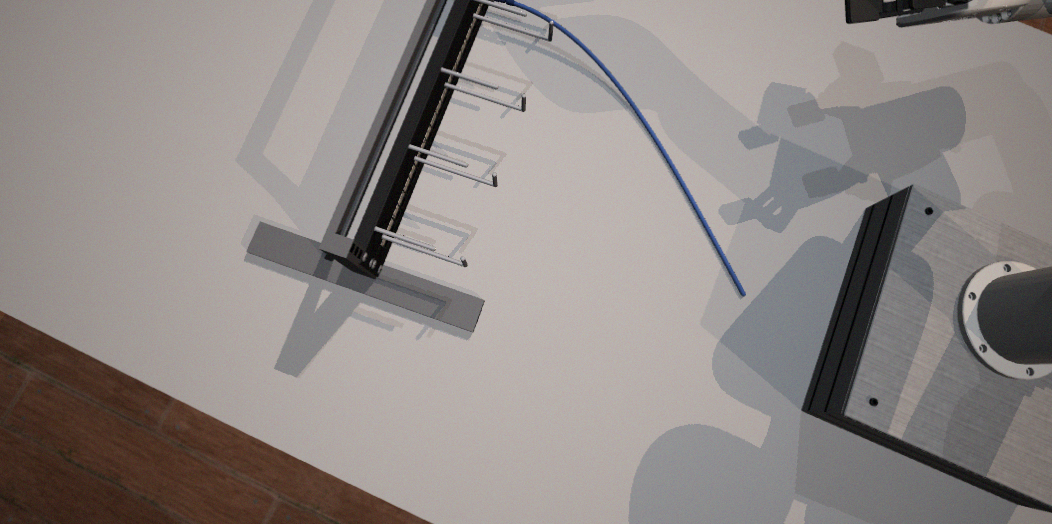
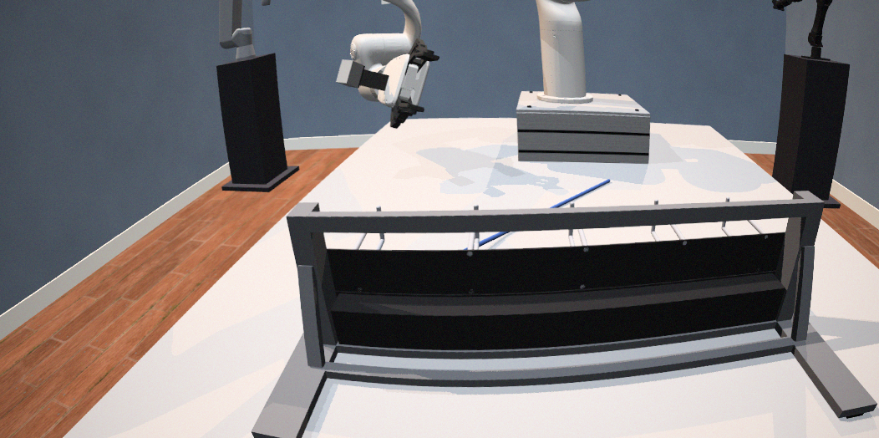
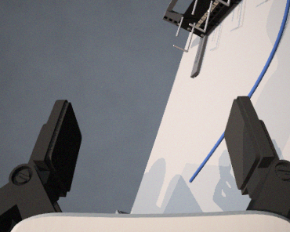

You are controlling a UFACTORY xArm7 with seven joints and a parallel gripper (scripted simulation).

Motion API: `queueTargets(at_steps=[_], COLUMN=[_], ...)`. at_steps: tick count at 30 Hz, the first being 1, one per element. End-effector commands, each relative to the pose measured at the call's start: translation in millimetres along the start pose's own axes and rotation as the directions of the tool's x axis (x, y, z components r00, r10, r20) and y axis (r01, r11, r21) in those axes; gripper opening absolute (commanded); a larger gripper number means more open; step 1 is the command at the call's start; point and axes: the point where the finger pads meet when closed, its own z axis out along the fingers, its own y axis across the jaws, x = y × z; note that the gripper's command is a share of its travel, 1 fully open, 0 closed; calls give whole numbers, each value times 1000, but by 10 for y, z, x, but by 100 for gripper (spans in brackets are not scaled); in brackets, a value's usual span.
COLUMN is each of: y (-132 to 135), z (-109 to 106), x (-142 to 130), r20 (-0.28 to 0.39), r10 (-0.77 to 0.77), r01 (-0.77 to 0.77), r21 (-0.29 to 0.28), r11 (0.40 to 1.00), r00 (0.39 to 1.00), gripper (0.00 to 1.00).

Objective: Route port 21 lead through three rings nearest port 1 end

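Note:
The blue lead [image 1: 665, 152] [image 2: 581, 194] [image 3: 265, 70] leaves the patch panel [image 1: 434, 93] [image 2: 528, 269] near its upper end in the top view. It bends past the fourth ring [image 1: 514, 27] from the port-1 end; whether it is inside that ring I cannot tell. Its free end lies on the table before the robot base. The three rings nearest port 1, the lower ring [image 1: 423, 249], the middle ring [image 1: 456, 172] and the upper ring [image 1: 485, 96], hold no lead. My gripper [image 2: 420, 83] [image 3: 152, 117] is open and empty, high above the table and away from the lead.
The rack's grey feet [image 1: 456, 303] [image 2: 282, 395] stick out at both ends. The robot base [image 1: 875, 300] [image 2: 582, 136] stands opposite the rings. The table edge [image 3: 159, 129] shows between my fingers in the wrist view. Two pedestals [image 2: 251, 121] [image 2: 811, 121] stand beyond the table.

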Motion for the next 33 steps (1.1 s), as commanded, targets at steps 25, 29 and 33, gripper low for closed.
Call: queueTargets(at_steps=[25, 29, 33], y=[-471, -471, -471], z=[912, 912, 912], x=[-474, -474, -474], r20=[572, 572, 572], r10=[304, 304, 304], r01=[-234, -234, -234], r21=[-196, -196, -196], r11=[952, 952, 952], r00=[761, 761, 761], gripper=[100, 100, 100])
